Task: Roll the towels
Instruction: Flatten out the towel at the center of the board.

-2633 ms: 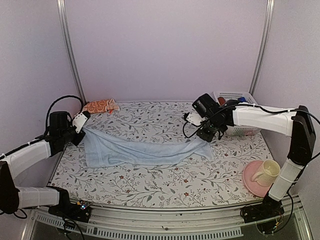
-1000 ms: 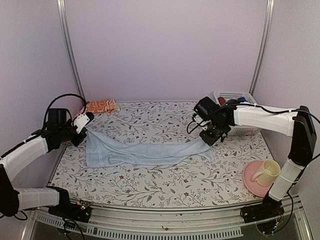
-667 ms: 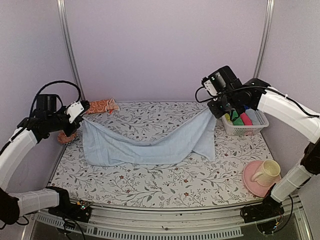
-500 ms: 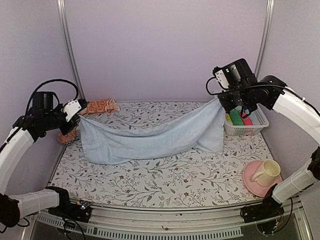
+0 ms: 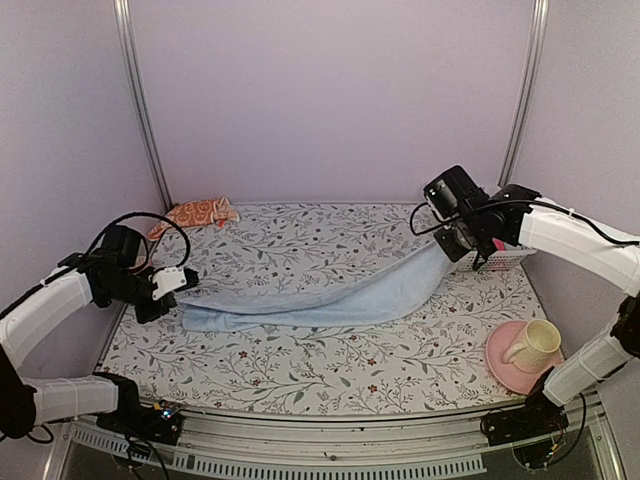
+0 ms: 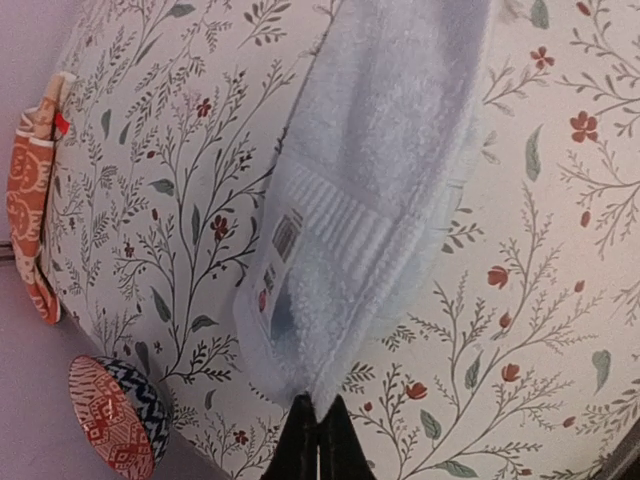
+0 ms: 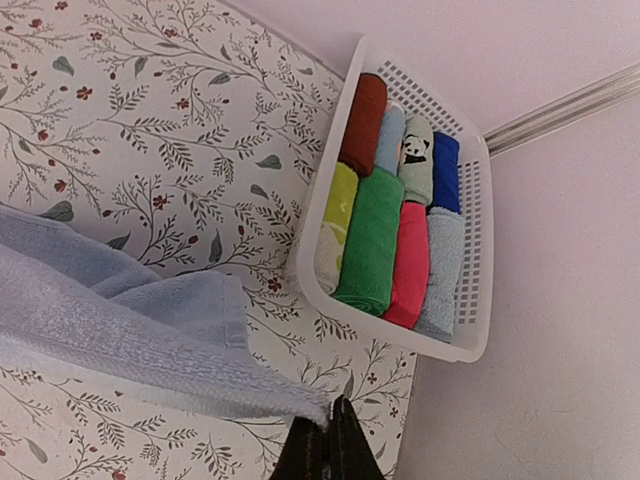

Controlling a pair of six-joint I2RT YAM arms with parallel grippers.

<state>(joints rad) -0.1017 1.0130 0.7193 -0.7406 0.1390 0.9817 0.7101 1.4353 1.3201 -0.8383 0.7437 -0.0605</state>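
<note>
Left jaws: pinched tight on blue towel [image 5: 330, 300] corner.
Right jaws: pinched tight on opposite corner, higher up.

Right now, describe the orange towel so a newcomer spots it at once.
Take the floral table and go to its far left corner, at the foot of the left metal post. The orange-red towel lies crumpled there. It alone is orange with white prints; the light blue towel is plain and held stretched between the left gripper and right gripper.
</note>
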